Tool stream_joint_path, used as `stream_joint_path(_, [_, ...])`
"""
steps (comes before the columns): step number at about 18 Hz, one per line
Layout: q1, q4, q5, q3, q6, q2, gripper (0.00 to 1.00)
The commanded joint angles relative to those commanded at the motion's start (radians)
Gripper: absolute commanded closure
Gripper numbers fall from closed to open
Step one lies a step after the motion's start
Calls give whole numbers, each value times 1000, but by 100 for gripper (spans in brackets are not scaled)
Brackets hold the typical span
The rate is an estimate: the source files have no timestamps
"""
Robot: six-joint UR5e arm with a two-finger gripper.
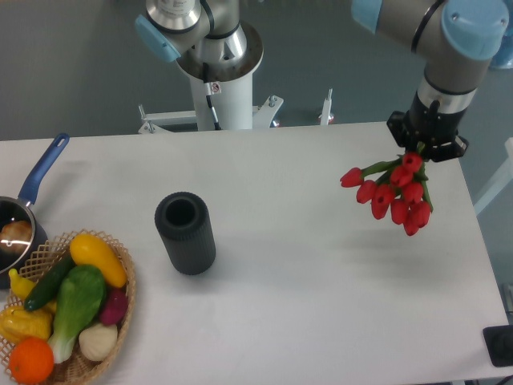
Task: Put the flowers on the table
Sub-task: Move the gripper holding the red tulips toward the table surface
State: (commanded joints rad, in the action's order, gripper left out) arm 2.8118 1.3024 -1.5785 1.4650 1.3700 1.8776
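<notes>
I see my arm reaching in from the far right, wrist pointing straight down over the right part of the table [321, 281]. The gripper [427, 147] is clenched on the stems of the flowers [394, 192], which hang just below it with red buds drooping down and to the left, held above the tabletop. I can't make out the finger gap itself. Well away to the left stands a black cylinder [186, 233], and at the near left a wicker basket [120, 317] of vegetables beside a blue-handled pot [20, 220].
</notes>
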Motion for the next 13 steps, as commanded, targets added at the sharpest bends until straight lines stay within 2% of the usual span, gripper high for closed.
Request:
stream_joint_path(2, [-11,-2,-2,0,-6,9,100])
stream_joint_path(6, [-29,-47,-3,2,-57,41,98])
stream_joint_path(9, [-31,-48,5,5,-66,44,97])
stream_joint_path(13, [-34,-51,3,38,-65,60,96])
